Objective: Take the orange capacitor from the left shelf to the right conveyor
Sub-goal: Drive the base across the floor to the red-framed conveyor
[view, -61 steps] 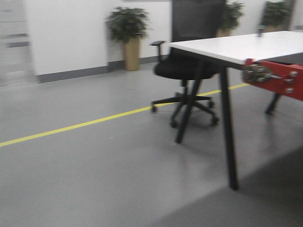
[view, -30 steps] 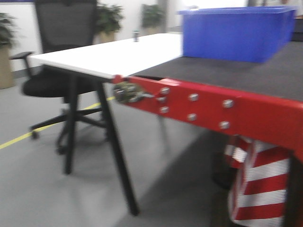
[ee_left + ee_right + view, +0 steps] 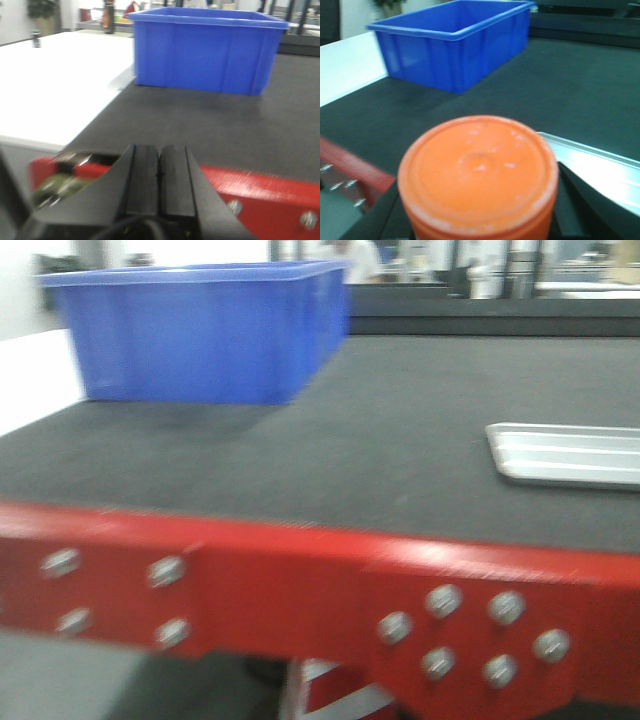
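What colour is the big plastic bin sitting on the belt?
The plastic bin is solid blue, clearest in the left wrist view.

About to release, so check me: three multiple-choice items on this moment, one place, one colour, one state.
1. The silver tray lies on the conveyor: A) at its right B) at its left C) centred
2. The conveyor's front edge is: A) yellow B) red C) blue
3. The right gripper is: A) open B) shut, empty C) shut on the orange capacitor

1 A: the front view shows it at the conveyor's right.
2 B: the bolted edge is red.
3 C: the cylinder sits in its grasp.
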`<state>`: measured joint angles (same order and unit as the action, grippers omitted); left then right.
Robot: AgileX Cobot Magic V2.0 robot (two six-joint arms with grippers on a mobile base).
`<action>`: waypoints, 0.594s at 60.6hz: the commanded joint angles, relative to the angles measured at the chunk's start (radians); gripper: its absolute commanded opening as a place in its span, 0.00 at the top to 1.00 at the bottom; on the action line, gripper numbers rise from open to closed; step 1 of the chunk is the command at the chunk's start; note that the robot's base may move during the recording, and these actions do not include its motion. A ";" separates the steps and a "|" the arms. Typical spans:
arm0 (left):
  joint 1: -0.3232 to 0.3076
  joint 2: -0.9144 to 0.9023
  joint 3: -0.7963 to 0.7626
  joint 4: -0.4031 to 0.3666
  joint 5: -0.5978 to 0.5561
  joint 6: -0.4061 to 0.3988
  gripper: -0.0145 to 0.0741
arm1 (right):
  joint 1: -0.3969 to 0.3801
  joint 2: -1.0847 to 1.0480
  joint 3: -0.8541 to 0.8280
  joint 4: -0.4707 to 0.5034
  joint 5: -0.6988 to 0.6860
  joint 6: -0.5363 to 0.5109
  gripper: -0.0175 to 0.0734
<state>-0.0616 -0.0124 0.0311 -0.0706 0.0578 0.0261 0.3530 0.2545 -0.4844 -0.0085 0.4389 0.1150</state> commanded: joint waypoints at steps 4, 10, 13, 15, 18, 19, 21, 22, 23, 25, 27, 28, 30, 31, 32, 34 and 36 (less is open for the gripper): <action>0.000 -0.009 -0.005 -0.003 -0.090 -0.002 0.98 | 0.001 0.013 -0.030 -0.006 -0.090 -0.003 0.65; 0.000 -0.009 -0.005 -0.003 -0.090 -0.002 0.98 | 0.001 0.013 -0.030 -0.006 -0.090 -0.003 0.65; 0.000 -0.009 -0.005 -0.003 -0.090 -0.002 0.98 | 0.001 0.013 -0.030 -0.006 -0.090 -0.003 0.65; 0.000 -0.009 -0.005 -0.003 -0.090 -0.002 0.98 | 0.001 0.013 -0.030 -0.006 -0.090 -0.003 0.65; 0.000 -0.009 -0.005 -0.003 -0.090 -0.002 0.98 | 0.001 0.013 -0.030 -0.006 -0.090 -0.003 0.66; 0.000 -0.009 -0.005 -0.003 -0.090 -0.002 0.98 | 0.001 0.013 -0.030 -0.006 -0.090 -0.003 0.66; 0.000 -0.009 -0.005 -0.003 -0.090 -0.002 0.98 | 0.001 0.013 -0.030 -0.006 -0.090 -0.003 0.66; 0.000 -0.009 -0.005 -0.003 -0.090 -0.002 0.98 | 0.001 0.013 -0.030 -0.006 -0.090 -0.003 0.66; 0.000 -0.009 -0.005 -0.003 -0.090 -0.002 0.98 | 0.001 0.013 -0.030 -0.006 -0.090 -0.003 0.66; 0.000 -0.009 -0.005 -0.003 -0.090 -0.002 0.98 | 0.001 0.013 -0.030 -0.006 -0.090 -0.003 0.66; 0.000 -0.009 -0.005 -0.003 -0.090 -0.002 0.98 | 0.001 0.013 -0.030 -0.006 -0.090 -0.003 0.66; 0.000 -0.009 -0.005 -0.003 -0.090 -0.002 0.98 | 0.001 0.013 -0.030 -0.006 -0.090 -0.003 0.66; 0.000 -0.009 -0.005 -0.003 -0.090 -0.002 0.98 | 0.001 0.013 -0.030 -0.006 -0.090 -0.003 0.66; 0.000 -0.009 -0.005 -0.003 -0.090 -0.002 0.98 | 0.001 0.013 -0.030 -0.006 -0.090 -0.003 0.66; 0.000 -0.009 -0.005 -0.003 -0.090 -0.002 0.98 | 0.001 0.013 -0.030 -0.006 -0.090 -0.003 0.66; 0.000 -0.009 -0.005 -0.003 -0.090 -0.002 0.98 | 0.001 0.013 -0.030 -0.006 -0.090 -0.003 0.66; 0.000 -0.009 -0.005 -0.003 -0.090 -0.002 0.98 | 0.001 0.013 -0.030 -0.006 -0.090 -0.003 0.66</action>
<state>-0.0616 -0.0124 0.0311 -0.0706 0.0578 0.0261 0.3530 0.2545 -0.4844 -0.0085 0.4389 0.1150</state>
